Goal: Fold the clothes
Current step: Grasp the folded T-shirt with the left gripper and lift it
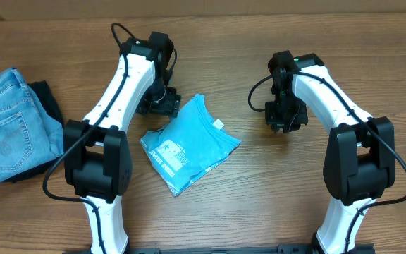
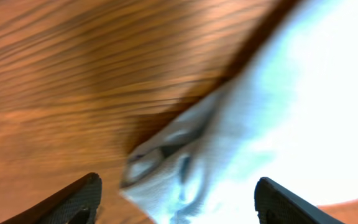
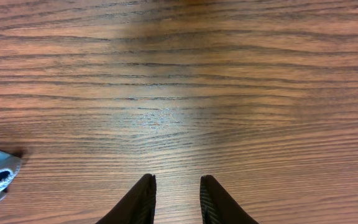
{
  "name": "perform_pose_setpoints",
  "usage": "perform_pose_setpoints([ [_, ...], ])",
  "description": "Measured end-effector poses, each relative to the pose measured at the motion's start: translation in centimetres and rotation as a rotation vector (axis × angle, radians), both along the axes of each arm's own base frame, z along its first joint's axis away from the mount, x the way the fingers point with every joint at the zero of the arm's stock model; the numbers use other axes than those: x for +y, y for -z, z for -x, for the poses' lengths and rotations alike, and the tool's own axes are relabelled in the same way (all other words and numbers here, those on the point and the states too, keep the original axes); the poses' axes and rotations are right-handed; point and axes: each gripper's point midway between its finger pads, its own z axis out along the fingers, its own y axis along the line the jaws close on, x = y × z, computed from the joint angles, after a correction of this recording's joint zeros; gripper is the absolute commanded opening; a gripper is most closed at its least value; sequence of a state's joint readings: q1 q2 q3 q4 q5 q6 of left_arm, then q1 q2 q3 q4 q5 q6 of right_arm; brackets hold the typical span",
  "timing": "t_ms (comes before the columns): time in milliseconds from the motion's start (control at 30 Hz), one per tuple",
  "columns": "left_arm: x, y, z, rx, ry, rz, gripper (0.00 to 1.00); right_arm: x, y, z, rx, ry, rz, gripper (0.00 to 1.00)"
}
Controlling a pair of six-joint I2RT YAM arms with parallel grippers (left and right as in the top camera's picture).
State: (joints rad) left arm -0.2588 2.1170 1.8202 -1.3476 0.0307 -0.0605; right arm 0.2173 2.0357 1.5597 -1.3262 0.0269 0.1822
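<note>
**Item: T-shirt**. Lt sky-blue cotton, soft knit, folded into a compact, roughly rectangular packet lying skewed on the table. White lettering panel faces up on its near-left part; small white tag at the far-right edge. Edges uneven, and one corner near the left gripper is bunched in loose layers.

**Item: table**. Wood-grain surface, flat, matte, w/ fine dark streaks.

**Item: jeans**. Faded blue denim, stitched back pocket up, at the table's left edge, partly cut off by the frame. **Black garment** lies under/beside them, on the side twd the shirt.

**Room:** bare wood on all sides of the shirt. The widest stretch is betw. shirt and right arm, and the pile at left is well apart.

**Left gripper**: at the shirt's far-left corner, just above it. Dark fingers spread wide, the bunched shirt edge lying betw. them in the left wrist view. Nothing pinched.

**Right gripper**: over bare wood, well right of the shirt. Fingers nearly together w/ a narrow gap, wood showing through, nothing held. Only a shirt corner shows at the left edge of the right wrist view.
</note>
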Motion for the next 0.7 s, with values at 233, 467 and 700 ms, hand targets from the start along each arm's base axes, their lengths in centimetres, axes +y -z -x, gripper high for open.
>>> perform_pose_setpoints([
  [233,-0.4,2.8,-0.5,0.058,0.157,0.165,0.9,0.0,0.0,0.1,0.003,0.001,0.0,0.27],
  [467,-1.6,6.4,1.6,0.224,0.206,0.348,0.86,0.0,0.0,0.1,0.002,0.002,0.0,0.27],
  [700,-2.8,7.7,4.4,0.393,0.207,0.422,0.05,0.0,0.0,0.1,0.004,0.002,0.0,0.27],
])
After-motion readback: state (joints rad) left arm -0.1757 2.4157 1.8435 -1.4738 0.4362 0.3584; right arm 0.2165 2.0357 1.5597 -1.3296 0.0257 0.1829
